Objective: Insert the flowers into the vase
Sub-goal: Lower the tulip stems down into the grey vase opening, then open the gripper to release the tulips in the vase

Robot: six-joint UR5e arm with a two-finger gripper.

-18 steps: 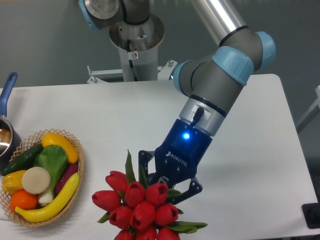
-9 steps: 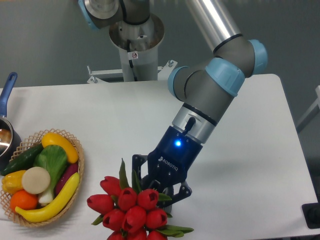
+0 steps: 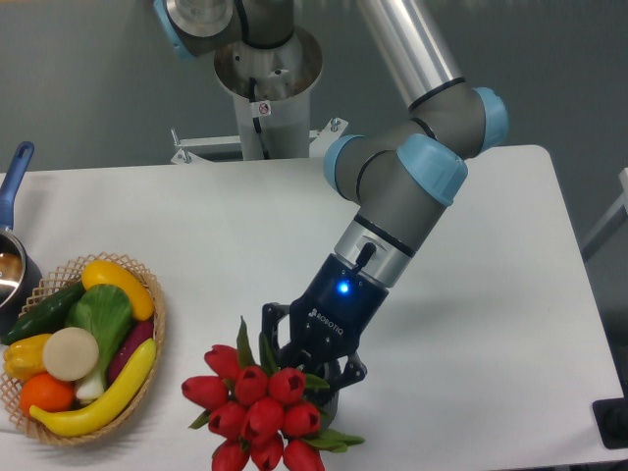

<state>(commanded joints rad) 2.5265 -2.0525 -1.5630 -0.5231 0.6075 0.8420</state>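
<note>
Change: since 0.5 s ago the flowers (image 3: 257,412) have kept their arrangement and look slightly smaller as they are lowered, and the gripper (image 3: 312,365) has shifted only slightly; 1 s ago both sat further right.
Meaning: judged from this, the stems are being lowered, or lined up, over the vase.
Flowers: red tulip buds with green leaves, at the front edge of the table (image 3: 491,294), the lowest buds cut off by the picture's bottom edge.
Vase: a small dark shape (image 3: 329,399) below the gripper, beside the buds, may be its rim; too hidden to confirm.
Jaws: closed around the stems just behind the buds; the contact itself is masked by the blooms.
Arm pose: the forearm slants down from the upper middle, the wrist bends left and forward, and the gripper points down-left with a blue light lit.
Nearby: the woven basket (image 3: 147,339) of vegetables sits well to the left, apart from the flowers.
</note>
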